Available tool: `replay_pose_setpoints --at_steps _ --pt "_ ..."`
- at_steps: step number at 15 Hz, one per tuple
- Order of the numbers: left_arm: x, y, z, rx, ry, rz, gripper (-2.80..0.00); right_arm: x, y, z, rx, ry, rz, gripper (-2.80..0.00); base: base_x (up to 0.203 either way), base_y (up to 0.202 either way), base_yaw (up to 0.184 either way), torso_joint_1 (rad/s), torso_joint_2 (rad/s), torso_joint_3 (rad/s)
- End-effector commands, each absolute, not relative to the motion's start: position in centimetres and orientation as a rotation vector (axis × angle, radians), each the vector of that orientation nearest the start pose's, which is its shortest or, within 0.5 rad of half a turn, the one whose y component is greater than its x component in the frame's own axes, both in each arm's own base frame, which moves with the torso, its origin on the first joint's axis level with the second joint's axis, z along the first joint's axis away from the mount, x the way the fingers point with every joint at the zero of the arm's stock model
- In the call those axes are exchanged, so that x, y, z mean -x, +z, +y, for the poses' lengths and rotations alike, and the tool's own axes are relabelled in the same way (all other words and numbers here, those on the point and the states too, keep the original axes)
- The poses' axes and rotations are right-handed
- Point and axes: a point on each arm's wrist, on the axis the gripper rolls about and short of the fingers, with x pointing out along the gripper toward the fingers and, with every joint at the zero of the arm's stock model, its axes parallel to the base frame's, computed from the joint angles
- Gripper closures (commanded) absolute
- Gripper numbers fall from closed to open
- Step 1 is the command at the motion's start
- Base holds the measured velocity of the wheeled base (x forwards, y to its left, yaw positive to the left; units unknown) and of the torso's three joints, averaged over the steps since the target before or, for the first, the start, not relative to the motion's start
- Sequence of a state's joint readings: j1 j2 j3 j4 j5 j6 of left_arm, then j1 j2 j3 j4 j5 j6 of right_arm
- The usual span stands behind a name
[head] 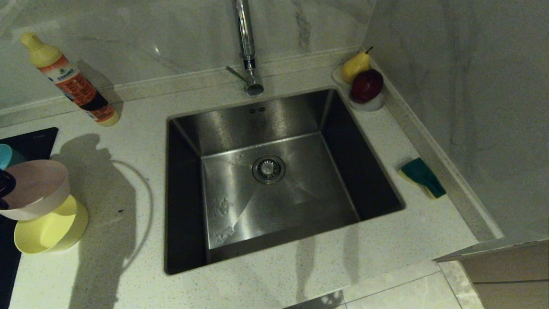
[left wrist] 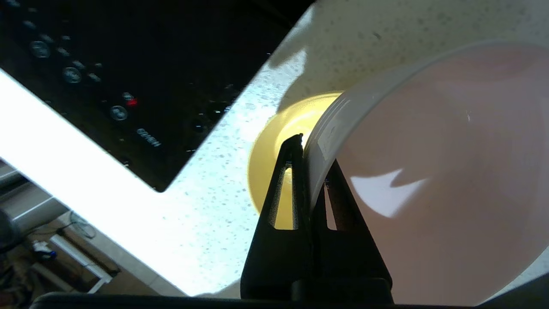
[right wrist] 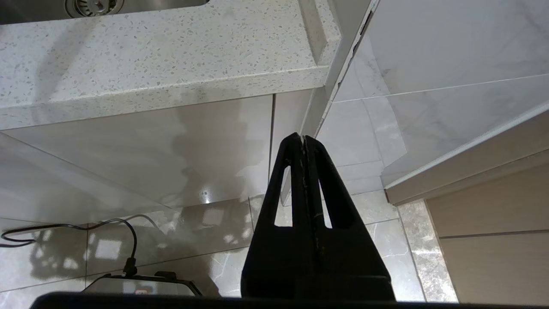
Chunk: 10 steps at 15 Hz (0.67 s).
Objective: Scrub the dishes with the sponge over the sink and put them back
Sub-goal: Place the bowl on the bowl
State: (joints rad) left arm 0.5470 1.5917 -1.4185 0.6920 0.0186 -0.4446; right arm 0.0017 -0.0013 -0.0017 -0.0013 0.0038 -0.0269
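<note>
My left gripper [left wrist: 311,150] is shut on the rim of the pale pink bowl [left wrist: 429,171], with one finger outside the wall and the other inside. In the head view the pink bowl [head: 38,189] hangs tilted at the far left, just above the yellow bowl [head: 51,231] on the counter. A light blue bowl [head: 5,155] peeks in behind them at the frame edge. The green-and-yellow sponge [head: 422,177] lies on the counter right of the steel sink [head: 223,128]. My right gripper [right wrist: 303,137] is shut and empty, parked out past the counter's front edge.
A tall chrome tap [head: 246,43] stands behind the sink. A dish-soap bottle [head: 70,81] leans at the back left. A white dish with a pear and a red fruit [head: 364,81] sits in the back right corner. The black stove top [head: 25,141] lies at the left. A wall bounds the right.
</note>
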Motion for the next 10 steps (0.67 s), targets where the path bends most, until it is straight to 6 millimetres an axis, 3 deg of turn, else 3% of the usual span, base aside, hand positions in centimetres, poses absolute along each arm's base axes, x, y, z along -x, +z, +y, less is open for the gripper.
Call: replay_pose_setpoints --at_steps 1,4,10 --pt "-22.0 25.7 13.5 0.648 0.707 0.736 0.00 2.3 7.6 0.0 0.028 0.006 -0.005 0.00 0.000 0.000 0.000 0.000 0.00 0.000" --pt "-22.5 24.4 13.7 0.639 0.700 0.700 0.00 2.3 7.6 0.0 0.028 0.007 -0.005 0.00 0.000 0.000 0.000 0.000 0.00 0.000" --pt "-22.0 25.4 13.3 0.661 0.633 0.655 0.00 2.3 7.6 0.0 0.028 0.006 -0.005 0.00 0.000 0.000 0.000 0.000 0.00 0.000"
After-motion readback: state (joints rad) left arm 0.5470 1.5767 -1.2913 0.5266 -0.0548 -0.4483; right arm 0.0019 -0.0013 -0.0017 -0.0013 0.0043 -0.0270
